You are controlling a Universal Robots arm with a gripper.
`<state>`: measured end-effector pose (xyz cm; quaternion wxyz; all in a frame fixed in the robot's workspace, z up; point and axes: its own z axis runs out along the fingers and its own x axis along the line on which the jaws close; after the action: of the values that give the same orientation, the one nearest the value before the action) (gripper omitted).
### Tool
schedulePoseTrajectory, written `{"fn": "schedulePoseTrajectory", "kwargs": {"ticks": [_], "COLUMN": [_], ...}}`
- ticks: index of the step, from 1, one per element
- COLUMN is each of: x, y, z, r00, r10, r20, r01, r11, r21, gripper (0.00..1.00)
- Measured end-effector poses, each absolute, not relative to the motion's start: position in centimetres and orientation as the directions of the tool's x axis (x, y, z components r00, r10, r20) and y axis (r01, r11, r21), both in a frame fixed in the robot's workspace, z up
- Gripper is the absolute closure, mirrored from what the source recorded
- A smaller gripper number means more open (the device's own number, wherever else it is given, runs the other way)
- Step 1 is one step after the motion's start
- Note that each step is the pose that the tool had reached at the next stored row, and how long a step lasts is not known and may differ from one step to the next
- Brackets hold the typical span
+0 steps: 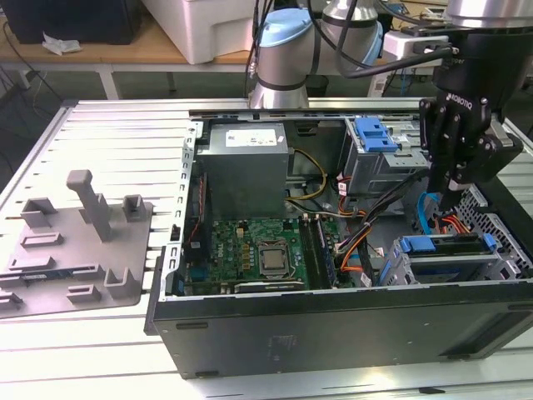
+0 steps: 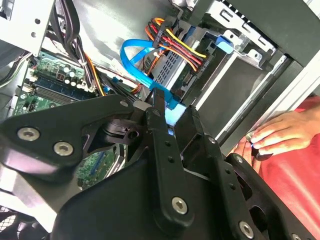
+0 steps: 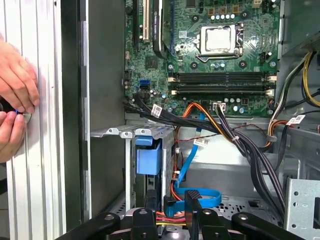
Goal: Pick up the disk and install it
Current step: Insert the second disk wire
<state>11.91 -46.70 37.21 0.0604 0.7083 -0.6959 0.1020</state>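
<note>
The pincer [image 1: 454, 185] is seen lowered into the open case [image 1: 333, 325], at the exterior view's right, over the drive cage. The disk [image 1: 445, 250] is seated in that cage, its blue carrier just below the fingers [image 3: 192, 202]. The fingers are parted, nothing gripped between them. A blue cable [image 2: 137, 67] is looped near the fingertips. Two hands are held together beside the case.

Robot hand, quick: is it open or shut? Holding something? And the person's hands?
Robot hand: open, holding nothing, its fingers apart over the cables.
Person's hands: by the computer case's outer edge; what they hold cannot be told.
</note>
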Motion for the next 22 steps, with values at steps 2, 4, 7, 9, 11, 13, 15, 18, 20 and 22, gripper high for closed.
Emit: {"fn": "schedulePoseTrajectory", "kwargs": {"ticks": [2,4,7,9,11,13,15,18,20,22], "x": [11.92,11.94,11.99,12.14,12.29,12.34,12.36,12.35,12.36,12.24], "y": [-46.7,-46.7,-46.7,-46.7,-46.7,-46.7,-46.7,-46.7,-46.7,-46.71], "z": [37.17,37.13,37.03,36.91,36.85,36.77,36.68,36.59,36.54,36.52], "r00": [0.011,0.011,0.01,0.01,0.01,0.009,0.009,0.007,0.005,0.002], "r10": [-0.974,-0.974,-0.974,-0.973,-0.973,-0.974,-0.973,-0.973,-0.973,-0.973], "r20": [0.228,0.228,0.228,0.229,0.229,0.228,0.229,0.229,0.229,0.229], "r01": [-0.998,-0.998,-0.998,-0.998,-0.998,-0.998,-0.998,-0.997,-0.996,-0.996], "r11": [-0.024,-0.024,-0.024,-0.024,-0.024,-0.024,-0.024,-0.024,-0.024,-0.023], "r21": [-0.056,-0.056,-0.057,-0.059,-0.061,-0.062,-0.065,-0.072,-0.08,-0.088], "gripper": [0.64,0.64,0.64,0.64,0.64,0.64,0.64,0.64,0.64,0.64]}}
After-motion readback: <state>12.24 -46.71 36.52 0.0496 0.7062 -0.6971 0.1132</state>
